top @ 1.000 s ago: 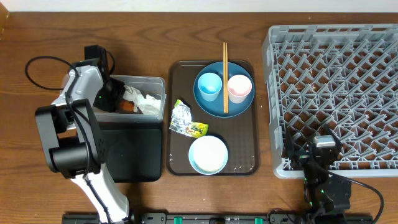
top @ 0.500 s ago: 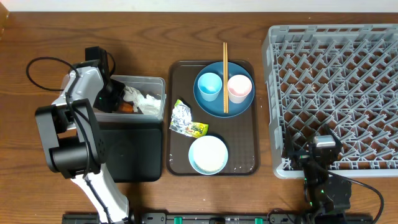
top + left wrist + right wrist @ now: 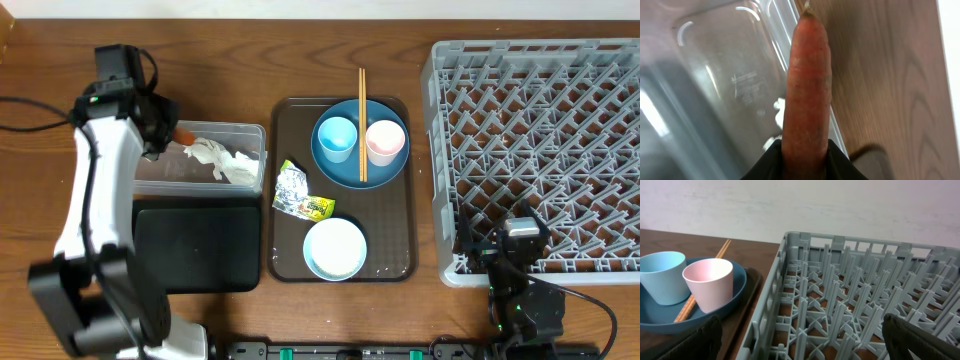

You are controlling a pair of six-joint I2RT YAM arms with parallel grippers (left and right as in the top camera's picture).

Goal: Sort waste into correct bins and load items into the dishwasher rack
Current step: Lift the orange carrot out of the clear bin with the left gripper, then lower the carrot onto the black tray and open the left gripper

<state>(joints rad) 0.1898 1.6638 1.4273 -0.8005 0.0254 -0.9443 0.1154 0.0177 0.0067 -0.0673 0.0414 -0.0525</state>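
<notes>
My left gripper is shut on the orange carrot piece and holds it over the far left rim of the clear tub. In the left wrist view the carrot sticks out from between my fingers above the tub. White tissues lie in the tub. The foil wrapper lies on the brown tray's left edge. The blue plate carries the light-blue cup, pink cup and chopsticks. The white bowl sits below. My right gripper is open at the grey rack's front edge.
The black tray lies just in front of the clear tub. The brown serving tray sits between the bins and the rack. The right wrist view shows the rack, pink cup and light-blue cup.
My left gripper has lifted out of the clear tub and moved up and to the left, taking the carrot piece with it. The right arm has not moved.
</notes>
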